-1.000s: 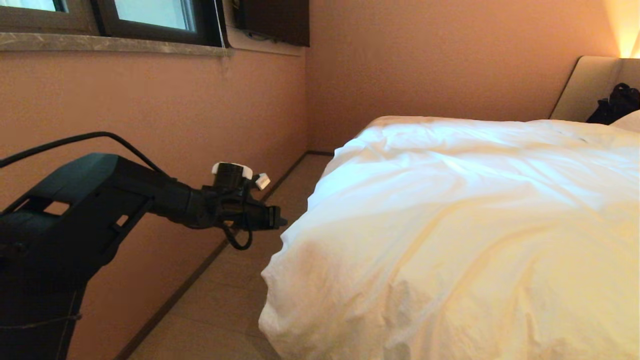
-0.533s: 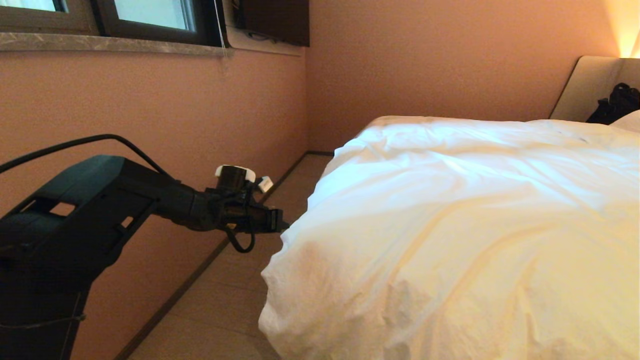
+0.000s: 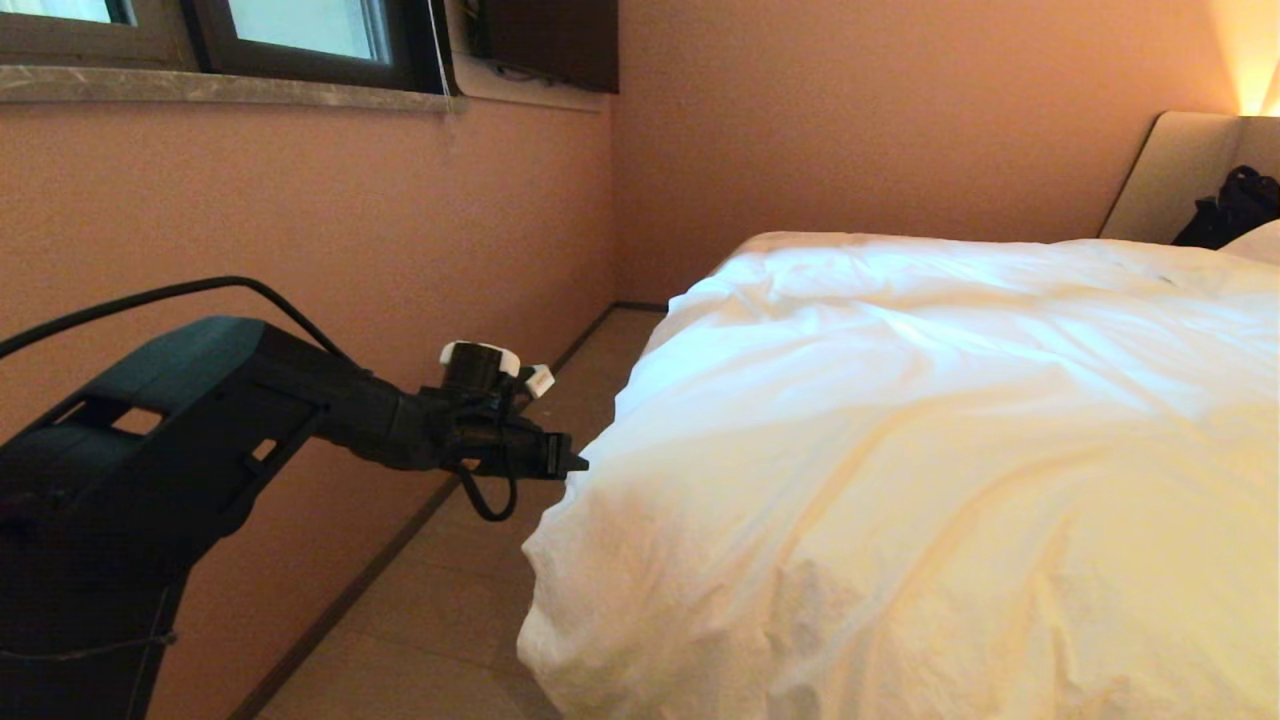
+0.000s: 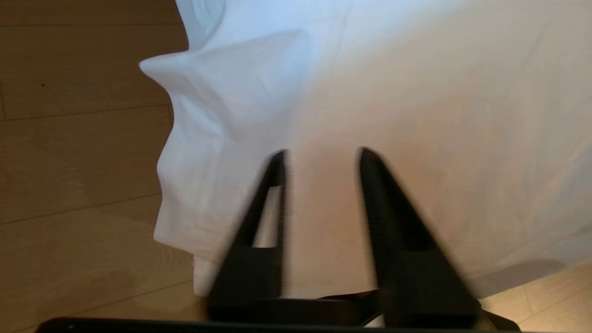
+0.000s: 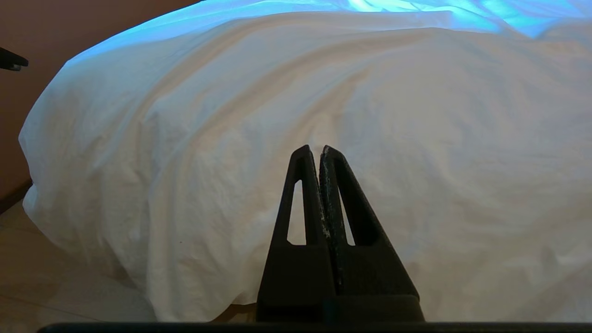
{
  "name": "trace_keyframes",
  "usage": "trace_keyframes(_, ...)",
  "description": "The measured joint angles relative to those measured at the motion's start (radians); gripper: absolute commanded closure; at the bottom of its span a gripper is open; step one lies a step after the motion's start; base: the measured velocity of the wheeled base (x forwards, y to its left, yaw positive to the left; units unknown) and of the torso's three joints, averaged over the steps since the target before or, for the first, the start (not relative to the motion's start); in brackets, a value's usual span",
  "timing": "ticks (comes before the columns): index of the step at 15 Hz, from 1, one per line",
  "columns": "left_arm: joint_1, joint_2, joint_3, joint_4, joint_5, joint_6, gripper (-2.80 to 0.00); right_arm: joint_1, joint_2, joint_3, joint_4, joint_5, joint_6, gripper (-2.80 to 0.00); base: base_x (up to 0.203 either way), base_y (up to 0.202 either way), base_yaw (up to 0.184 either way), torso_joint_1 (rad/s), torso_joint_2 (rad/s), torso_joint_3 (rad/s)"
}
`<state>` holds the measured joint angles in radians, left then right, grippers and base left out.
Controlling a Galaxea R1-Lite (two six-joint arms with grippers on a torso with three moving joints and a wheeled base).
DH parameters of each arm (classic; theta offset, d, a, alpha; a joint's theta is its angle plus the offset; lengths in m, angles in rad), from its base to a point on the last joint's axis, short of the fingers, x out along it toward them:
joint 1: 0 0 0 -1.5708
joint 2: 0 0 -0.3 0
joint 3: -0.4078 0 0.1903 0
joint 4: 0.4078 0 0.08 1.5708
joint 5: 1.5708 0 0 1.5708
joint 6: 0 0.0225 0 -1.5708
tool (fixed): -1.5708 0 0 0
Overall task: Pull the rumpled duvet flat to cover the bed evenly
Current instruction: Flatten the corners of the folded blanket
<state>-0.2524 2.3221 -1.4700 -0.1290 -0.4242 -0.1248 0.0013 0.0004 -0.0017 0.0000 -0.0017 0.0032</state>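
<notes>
A: Why's the left gripper (image 3: pixel 575 464) parked at that corner?

B: That's where the duvet (image 3: pixel 900 450) bulges over the bed's near-left corner & hangs toward the floor (image 3: pixel 450 590). Looks like the spot to grab for a pull. Tips sit right at the cloth edge; can't tell if touching

A: Jaws?

B: Parted, a moderate gap, nothing pinched between – wrist view shows fabric behind the fingers (image 4: pixel 384 194), not in them. Prob set to bite a fold

A: Right gripper (image 5: pixel 315 152)?

B: Fingers pressed together, empty, aimed at the duvet's side, idle

A: Duvet itself?

B: Covers the bed up toward the headboard (image 3: pixel 1170 175), wrinkled, lumpy at the near corner
</notes>
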Motion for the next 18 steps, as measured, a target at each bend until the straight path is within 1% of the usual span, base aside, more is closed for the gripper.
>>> trace_keyframes(2, -0.015, -0.002, 0.009, 0.0, 0.0, 0.009, -2.8, 0.0, 0.0, 0.0, 0.0, 0.0, 0.0, 0.0, 0.0, 0.0, 0.0, 0.0, 0.0, 0.0)
trace_keyframes(3, -0.028, -0.002, 0.014, -0.001, 0.013, 0.009, -2.8, 0.0, 0.0, 0.0, 0.0, 0.0, 0.0, 0.0, 0.0, 0.0, 0.0, 0.0, 0.0, 0.0)
trace_keyframes(5, -0.055, 0.001, 0.018, -0.008, 0.066, 0.008, -2.8, 0.0, 0.0, 0.0, 0.0, 0.0, 0.0, 0.0, 0.0, 0.0, 0.0, 0.0, 0.0, 0.0)
trace_keyframes(6, -0.061, 0.005, 0.02, -0.024, 0.076, 0.008, -2.8, 0.0, 0.0, 0.0, 0.0, 0.0, 0.0, 0.0, 0.0, 0.0, 0.0, 0.0, 0.0, 0.0)
trace_keyframes(9, -0.067, 0.011, 0.032, -0.067, 0.078, 0.007, -2.8, 0.0, 0.0, 0.0, 0.0, 0.0, 0.0, 0.0, 0.0, 0.0, 0.0, 0.0, 0.0, 0.0)
trace_keyframes(12, -0.068, 0.01, 0.037, -0.07, 0.071, 0.008, -2.8, 0.001, 0.0, 0.0, 0.0, 0.0, 0.0, 0.0, 0.0, 0.0, 0.0, 0.0, 0.0, 0.0)
trace_keyframes(15, -0.074, 0.024, -0.003, -0.071, 0.065, 0.012, -2.8, 0.0, 0.0, 0.0, 0.0, 0.0, 0.0, 0.0, 0.0, 0.0, 0.0, 0.0, 0.0, 0.0)
trace_keyframes(18, -0.08, 0.082, -0.053, -0.081, 0.06, 0.021, -2.8, 0.001, 0.0, 0.0, 0.0, 0.0, 0.0, 0.0, 0.0, 0.0, 0.0, 0.0, 0.0, 0.0)
